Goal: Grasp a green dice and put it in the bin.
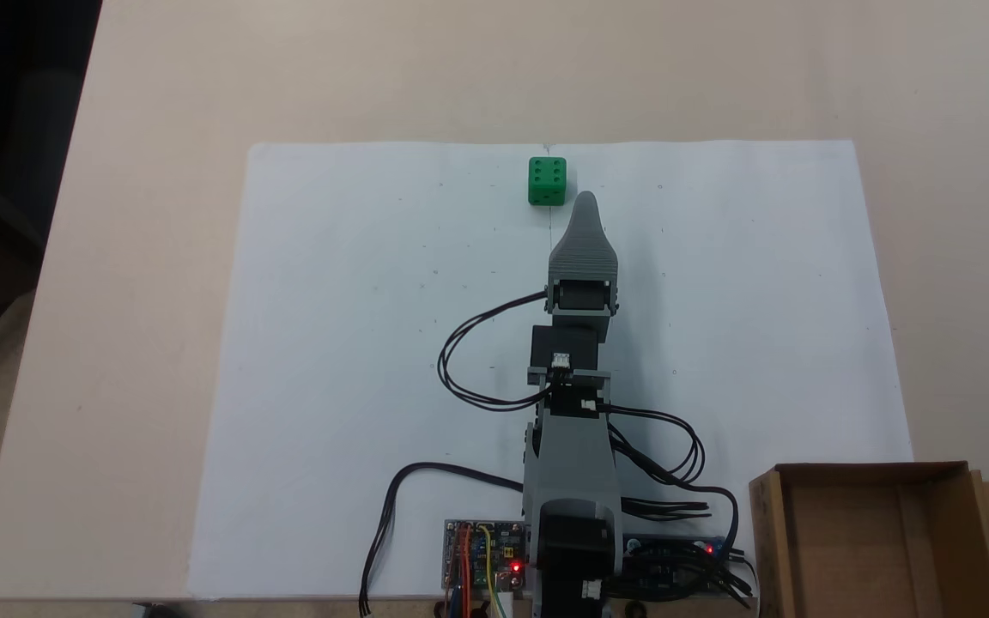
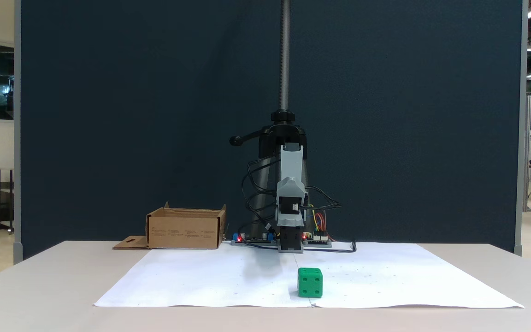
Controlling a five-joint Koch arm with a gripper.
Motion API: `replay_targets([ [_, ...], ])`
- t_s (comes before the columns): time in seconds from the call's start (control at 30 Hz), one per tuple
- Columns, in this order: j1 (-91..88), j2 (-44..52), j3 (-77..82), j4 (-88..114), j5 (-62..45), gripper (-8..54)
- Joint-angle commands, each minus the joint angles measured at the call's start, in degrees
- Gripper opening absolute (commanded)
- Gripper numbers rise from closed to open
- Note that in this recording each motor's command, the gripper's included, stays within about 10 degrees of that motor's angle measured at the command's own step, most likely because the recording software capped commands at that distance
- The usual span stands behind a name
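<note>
Your gripper (image 1: 586, 202) shows a single tip, so its state can't be told, hovering just right of the green dice (image 1: 547, 181) at the paper's far edge; you're approaching, so centre over it before descending.

Glossy plastic green dice (image 1: 547, 181), corrugated cardboard bin (image 1: 881, 541).

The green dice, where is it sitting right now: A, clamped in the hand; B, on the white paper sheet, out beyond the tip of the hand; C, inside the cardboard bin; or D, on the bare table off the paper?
B: the green dice rests on the white paper sheet just past the tip of the hand, apart from it and far from the bin.
</note>
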Motion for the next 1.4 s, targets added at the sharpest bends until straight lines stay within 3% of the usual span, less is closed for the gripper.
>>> replay_targets([
  [0.0, 1.8, 6.3, 4.1, -6.7, -1.8, 45.4],
  [0.93, 0.0, 6.3, 4.1, -6.5, -1.7, 45.4],
  [1.37, -2.2, 5.6, 4.1, 3.0, -2.0, 43.9],
])
